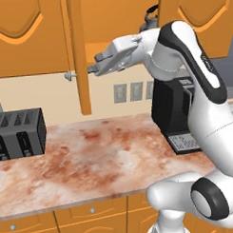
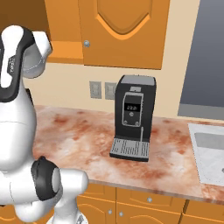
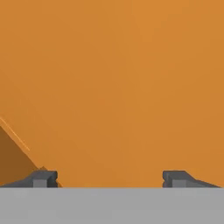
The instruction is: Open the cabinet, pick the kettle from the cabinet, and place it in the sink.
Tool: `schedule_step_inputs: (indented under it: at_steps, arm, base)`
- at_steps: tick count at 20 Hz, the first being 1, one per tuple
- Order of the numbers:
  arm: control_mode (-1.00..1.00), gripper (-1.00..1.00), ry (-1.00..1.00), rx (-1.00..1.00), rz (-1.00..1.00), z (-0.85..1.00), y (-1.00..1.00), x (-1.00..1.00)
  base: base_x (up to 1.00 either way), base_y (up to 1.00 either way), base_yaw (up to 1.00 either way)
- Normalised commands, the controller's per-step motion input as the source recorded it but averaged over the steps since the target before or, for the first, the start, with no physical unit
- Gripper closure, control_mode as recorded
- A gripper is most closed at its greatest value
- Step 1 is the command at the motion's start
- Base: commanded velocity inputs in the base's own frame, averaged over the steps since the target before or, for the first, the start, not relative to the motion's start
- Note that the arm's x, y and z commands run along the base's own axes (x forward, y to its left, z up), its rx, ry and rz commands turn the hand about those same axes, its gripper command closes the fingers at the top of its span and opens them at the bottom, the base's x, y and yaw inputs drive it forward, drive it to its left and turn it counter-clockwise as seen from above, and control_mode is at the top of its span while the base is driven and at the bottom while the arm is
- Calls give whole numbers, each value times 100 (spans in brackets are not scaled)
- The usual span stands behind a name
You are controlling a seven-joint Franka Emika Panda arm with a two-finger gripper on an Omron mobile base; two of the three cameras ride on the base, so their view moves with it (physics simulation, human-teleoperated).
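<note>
The cabinet's left door (image 1: 79,53) stands swung out, edge-on to me, its silver knob (image 1: 68,76) on the far side. My gripper (image 1: 91,69) sits right against the door's inner face, level with the knob. In the hand view its fingertips (image 3: 43,178) are wide apart, so the gripper (image 3: 109,179) is open and holds nothing, with orange wood close ahead. The kettle (image 1: 149,18), grey with a black handle, peeks out of the cabinet behind my elbow. The right door (image 2: 122,30) is closed. The sink (image 2: 208,162) lies at the far right of the counter.
A black coffee machine (image 2: 133,116) stands on the marble counter (image 1: 91,157) below the cabinet, right beside my arm. A black toaster (image 1: 19,133) sits at the left. Wall outlets (image 1: 120,93) are behind. A grey window panel (image 2: 205,57) is above the sink.
</note>
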Motion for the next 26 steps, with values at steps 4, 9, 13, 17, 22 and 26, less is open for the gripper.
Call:
schedule_step_inputs:
  at_steps: [4, 9, 13, 17, 22, 26]
  arm:
    - [-100, -100, 1, -10, -8, -3, 12, 0]
    - [-100, -100, 0, -7, -12, 0, -36, 0]
    - [-100, -100, 0, 0, -11, 0, -60, -1]
    - [-100, -100, 0, 0, -13, 0, -65, -1]
    - [-100, -100, 0, -4, -9, 2, -64, -2]
    - [-100, -100, -2, -12, -10, 2, -55, -11]
  base:
    - [0, 0, 0]
    - [0, 0, 0]
    - [0, 0, 0]
    - [0, 0, 0]
    - [0, 0, 0]
    - [0, 0, 0]
